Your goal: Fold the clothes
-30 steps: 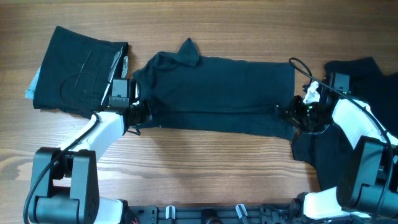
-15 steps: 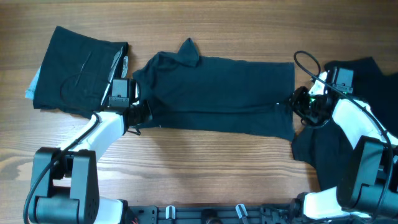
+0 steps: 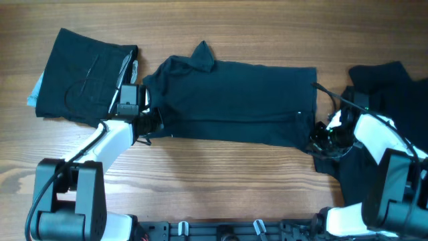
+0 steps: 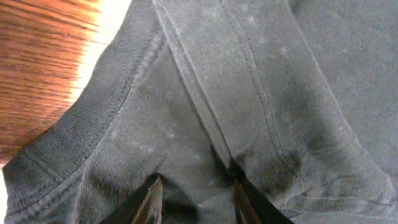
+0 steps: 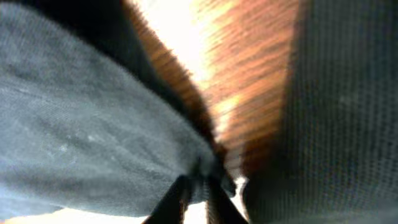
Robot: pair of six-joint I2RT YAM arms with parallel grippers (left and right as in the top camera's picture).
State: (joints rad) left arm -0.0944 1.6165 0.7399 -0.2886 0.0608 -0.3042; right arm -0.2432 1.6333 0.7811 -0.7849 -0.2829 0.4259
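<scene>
Left fingers (image 4: 151,200) are seen part open on the dark shirt (image 3: 234,100), spread across the middle of the counter (image 3: 234,33); right fingers (image 5: 177,198) are clamped on its right edge. That grip has been shifted nearer within the last half-second, so the fold is judged barely begun. No container is seen.

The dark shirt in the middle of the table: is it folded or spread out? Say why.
Partly folded. The shirt lies in one long band with a layer's edge running along it.
</scene>
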